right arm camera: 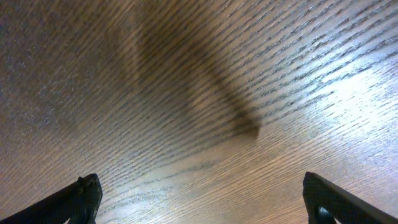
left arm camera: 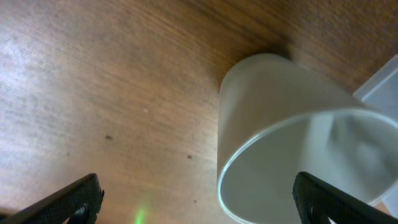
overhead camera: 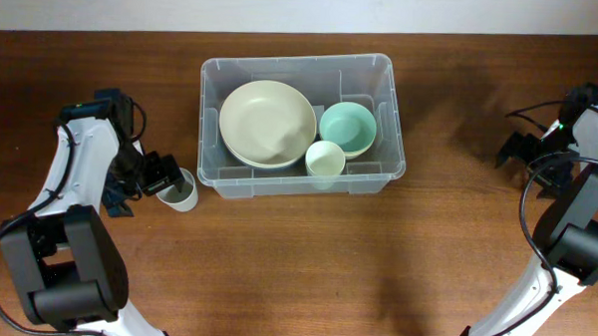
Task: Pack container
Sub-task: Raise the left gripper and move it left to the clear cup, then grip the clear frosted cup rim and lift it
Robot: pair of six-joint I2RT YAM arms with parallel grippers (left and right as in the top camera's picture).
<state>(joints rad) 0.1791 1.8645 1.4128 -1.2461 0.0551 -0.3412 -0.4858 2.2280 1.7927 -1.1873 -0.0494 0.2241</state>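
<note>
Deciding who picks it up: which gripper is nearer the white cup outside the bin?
Left. The left gripper is right beside the white cup; the right gripper sits far off, beyond the container.

Clear container (overhead camera: 210, 125), cream plate (overhead camera: 268, 124), mint bowl (overhead camera: 347, 128)

A dark brown wooden table (overhead camera: 295, 278) fills the overhead frame. Left of centre, a white cup (overhead camera: 181, 192) stands upright on it. In the upper middle sit a wide cream bowl (overhead camera: 268, 124), a smaller mint-green bowl (overhead camera: 347, 129) to its right, and a pale green cup (overhead camera: 325, 160) just below, between them.
</note>
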